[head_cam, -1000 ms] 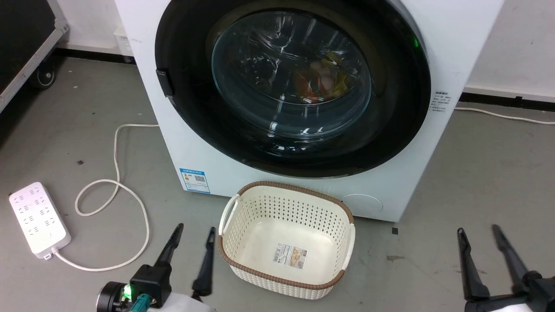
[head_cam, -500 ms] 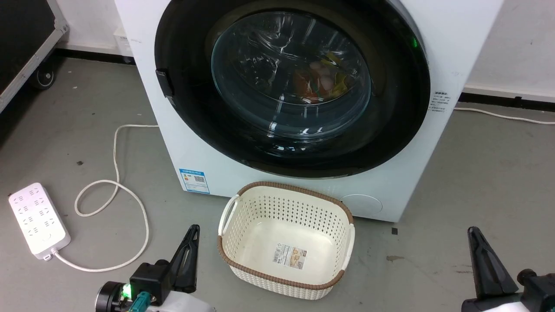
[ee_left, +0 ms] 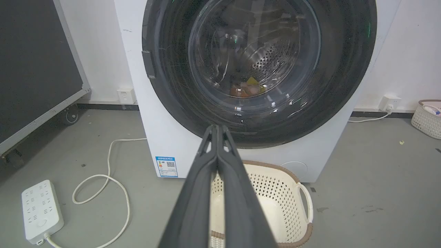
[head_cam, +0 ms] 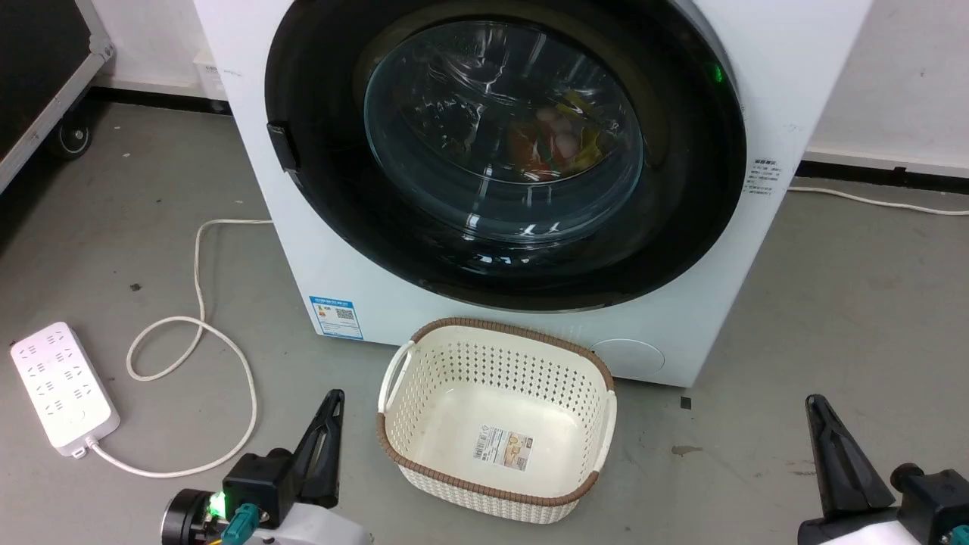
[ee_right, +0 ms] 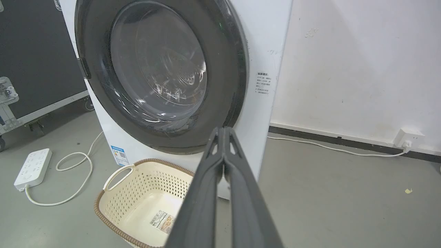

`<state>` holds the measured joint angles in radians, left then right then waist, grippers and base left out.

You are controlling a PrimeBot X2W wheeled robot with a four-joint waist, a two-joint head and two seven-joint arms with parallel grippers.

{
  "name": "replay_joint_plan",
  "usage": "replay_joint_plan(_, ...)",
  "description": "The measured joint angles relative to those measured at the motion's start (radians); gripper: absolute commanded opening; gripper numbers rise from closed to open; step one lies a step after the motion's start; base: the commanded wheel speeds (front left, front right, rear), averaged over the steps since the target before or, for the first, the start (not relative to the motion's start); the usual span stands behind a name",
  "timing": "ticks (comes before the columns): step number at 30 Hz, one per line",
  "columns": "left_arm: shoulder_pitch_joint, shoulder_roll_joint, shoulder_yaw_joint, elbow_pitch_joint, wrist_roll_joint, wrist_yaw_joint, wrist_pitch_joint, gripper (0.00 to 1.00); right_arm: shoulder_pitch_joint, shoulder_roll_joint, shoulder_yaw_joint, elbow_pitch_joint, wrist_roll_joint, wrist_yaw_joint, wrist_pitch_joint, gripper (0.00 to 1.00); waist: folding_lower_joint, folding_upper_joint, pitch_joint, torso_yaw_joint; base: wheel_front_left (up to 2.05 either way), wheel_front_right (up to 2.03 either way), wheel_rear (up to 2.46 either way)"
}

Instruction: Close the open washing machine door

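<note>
The white washing machine (head_cam: 333, 265) fills the upper head view. Its round black-rimmed door (head_cam: 500, 151) lies flat against the front, latch tab at its left edge, and coloured laundry shows through the glass bowl. In the left wrist view the door (ee_left: 258, 62) looks flush too, as does the door (ee_right: 162, 75) in the right wrist view. My left gripper (head_cam: 334, 397) is shut and empty, low on the left, well short of the machine. My right gripper (head_cam: 814, 401) is shut and empty at the lower right. Both sets of fingers, left (ee_left: 217, 128) and right (ee_right: 224, 130), are pressed together.
An empty cream perforated basket (head_cam: 424, 454) stands on the floor just before the machine, between my grippers. A white power strip (head_cam: 64, 386) and looped cable (head_cam: 198, 325) lie at left. A black wheeled case (head_cam: 38, 76) stands far left. Another basket (ee_left: 427, 119) sits by the right wall.
Both grippers were open a second ago and have since shut. The head picture has shifted slightly left. The door has not visibly moved.
</note>
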<state>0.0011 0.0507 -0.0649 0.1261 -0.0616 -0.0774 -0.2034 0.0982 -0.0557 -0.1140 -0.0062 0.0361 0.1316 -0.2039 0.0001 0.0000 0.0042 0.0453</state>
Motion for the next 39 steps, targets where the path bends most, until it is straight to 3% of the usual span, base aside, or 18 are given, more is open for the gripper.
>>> replay_joint_plan(39, 0.0, 0.0, 0.024, -0.046, 0.022, 0.027, 0.08, 0.0, -0.027, 0.0, 0.044, 0.001, -0.01, 0.0, 0.079, 0.0, -0.0001, 0.0, -0.002, -0.018, 0.0, 0.0, 0.0)
